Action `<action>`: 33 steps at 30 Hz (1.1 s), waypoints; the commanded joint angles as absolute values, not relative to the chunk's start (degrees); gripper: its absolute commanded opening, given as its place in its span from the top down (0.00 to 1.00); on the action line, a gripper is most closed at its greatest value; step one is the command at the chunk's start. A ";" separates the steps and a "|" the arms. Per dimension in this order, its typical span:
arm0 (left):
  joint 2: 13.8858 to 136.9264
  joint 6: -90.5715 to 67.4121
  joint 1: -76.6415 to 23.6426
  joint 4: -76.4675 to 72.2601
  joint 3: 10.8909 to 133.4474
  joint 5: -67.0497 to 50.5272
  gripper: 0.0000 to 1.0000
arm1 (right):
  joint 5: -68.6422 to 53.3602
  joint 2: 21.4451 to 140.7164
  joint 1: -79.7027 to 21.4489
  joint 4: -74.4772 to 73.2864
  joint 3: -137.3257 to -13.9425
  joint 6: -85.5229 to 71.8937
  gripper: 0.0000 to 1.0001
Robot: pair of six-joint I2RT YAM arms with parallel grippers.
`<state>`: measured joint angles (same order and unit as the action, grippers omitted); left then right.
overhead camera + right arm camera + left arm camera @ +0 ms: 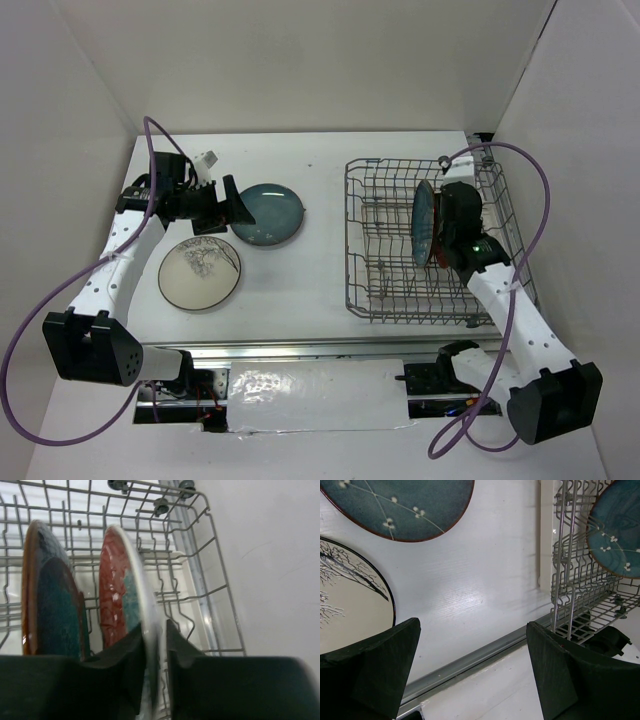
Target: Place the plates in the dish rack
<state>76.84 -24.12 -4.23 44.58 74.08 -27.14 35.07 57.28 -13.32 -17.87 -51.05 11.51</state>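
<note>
So here's where we were. The right tool was down inside the dish rack, one finger on each side of the rim of the red plate. That plate stood on edge between the tines, just beside the blue plate slotted upright next to it. We couldn't tell whether the fingers were really pinching the rim or only standing around it. The gap looked tiny and the rim was blurred.

The left tool was wide open with nothing in it, hovering over the desk on the far left. The other blue plate lay flat just on the rack side of it, and the cream plate lay flat just on the near side.

Our read was two in, two to go. The red plate's flat faces ran near to far, so we figured the right tool should back out along that plane. Going sideways could knock it into its neighbour. Both loose plates sat right by the left arm and well apart from the rack, so left was clearly the nearer one.
</note>
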 commanded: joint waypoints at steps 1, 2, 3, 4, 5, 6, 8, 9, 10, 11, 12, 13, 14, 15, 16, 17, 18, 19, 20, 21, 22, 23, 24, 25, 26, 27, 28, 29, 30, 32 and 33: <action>75.24 -23.29 -4.48 44.21 73.92 -27.16 0.01 | 39.11 57.83 -12.48 -10.99 -53.70 9.76 0.68; 75.15 -23.20 -4.48 44.21 73.92 -27.07 0.01 | 38.94 57.66 -12.39 -10.99 -53.61 9.49 0.67; 75.23 -23.20 -4.40 44.21 73.92 -27.16 0.01 | 38.85 57.48 -12.39 -10.81 -53.61 9.49 0.66; 75.23 -23.20 -4.48 44.21 74.00 -27.16 0.01 | 38.76 57.39 -12.39 -10.72 -53.70 9.32 0.66; 75.32 -23.29 -4.40 44.30 74.09 -27.25 0.01 | 38.67 57.39 -12.39 -10.98 -53.79 9.32 0.60; 75.32 -23.29 -4.39 44.30 74.18 -27.16 0.01 | 39.02 57.31 -12.31 -11.07 -54.05 9.23 0.58; 75.23 -23.20 -4.48 44.38 74.18 -27.16 0.01 | 39.29 57.31 -12.30 -11.69 -54.49 9.05 0.57; 75.15 -23.20 -4.48 44.56 74.27 -26.98 0.01 | 39.37 57.30 -12.30 -11.86 -54.75 8.88 0.55; 75.06 -23.20 -4.40 44.47 74.09 -26.98 0.01 | 39.55 57.22 -12.22 -11.95 -54.84 8.88 0.55; 74.97 -23.12 -4.48 44.39 74.00 -26.98 0.01 | 39.55 57.13 -12.30 -12.21 -54.93 8.70 0.51; 74.97 -23.12 -4.40 44.38 73.92 -26.98 0.01 | 39.64 56.95 -12.30 -12.22 -55.11 8.70 0.50; 74.97 -23.12 -4.48 44.30 73.83 -27.07 0.01 | 39.81 56.87 -12.30 -12.39 -55.11 8.61 0.47; 75.06 -23.12 -4.48 44.30 73.83 -27.16 0.01 | 39.99 56.87 -12.39 -12.48 -55.11 8.61 0.46; 75.23 -23.12 -4.40 44.38 73.92 -27.16 0.01 | 39.99 56.78 -12.22 -12.57 -55.28 8.61 0.45; 75.23 -23.20 -4.48 44.47 73.92 -27.25 0.01 | 39.99 56.78 -12.13 -12.83 -55.46 8.70 0.45; 75.23 -23.20 -4.48 44.30 73.92 -27.33 0.01 | 40.16 56.86 -12.22 -13.09 -55.55 8.35 0.43; 75.23 -23.20 -4.40 44.30 73.83 -27.33 0.01 | 40.17 56.78 -12.22 -13.27 -55.63 8.26 0.42; 75.15 -23.12 -4.48 44.30 73.92 -27.33 0.01 | 40.08 56.78 -12.22 -13.36 -55.72 8.26 0.42; 75.15 -23.12 -4.40 44.47 73.92 -27.33 0.01 | 40.17 56.78 -12.22 -13.62 -55.81 8.09 0.42; 75.23 -23.20 -4.48 44.39 73.92 -27.25 0.01 | 40.17 56.78 -12.13 -13.80 -55.98 8.17 0.42; 75.06 -23.20 -4.40 44.30 73.92 -27.25 0.01 | 39.99 56.69 -12.13 -13.80 -55.99 8.09 0.42; 75.06 -23.12 -4.48 44.30 73.83 -27.25 0.01 | 39.82 56.78 -12.22 -13.97 -56.07 8.00 0.42; 75.06 -23.12 -4.40 44.30 73.74 -27.25 0.01 | 39.73 56.78 -12.22 -14.15 -56.34 7.74 0.42; 75.06 -23.12 -4.48 44.30 73.83 -27.33 0.01 | 39.55 56.78 -12.13 -14.32 -56.60 7.47 0.42; 75.06 -23.20 -4.40 44.30 73.83 -27.42 0.01 | 39.38 56.78 -12.22 -14.94 -57.12 7.12 0.41; 74.97 -23.20 -4.39 44.38 73.83 -27.42 0.01 | 39.11 56.60 -12.13 -15.12 -57.30 6.60 0.41; 74.97 -23.20 -4.48 44.30 73.83 -27.42 0.01 | 38.76 56.34 -12.13 -15.20 -57.48 6.50 0.40; 74.97 -23.29 -4.48 44.30 73.83 -27.33 0.01 | 38.41 55.82 -12.13 -15.03 -57.65 6.42 0.40; 75.06 -23.20 -4.48 44.56 73.92 -27.33 0.01 | 37.97 55.46 -12.22 -14.94 -57.74 6.15 0.39; 75.15 -23.29 -4.39 44.56 74.18 -27.42 0.01 | 37.27 55.02 -12.22 -14.68 -58.18 6.07 0.35; 74.97 -23.38 -4.48 44.47 74.01 -27.51 0.01 | 36.83 54.85 -12.22 -14.76 -58.36 5.98 0.35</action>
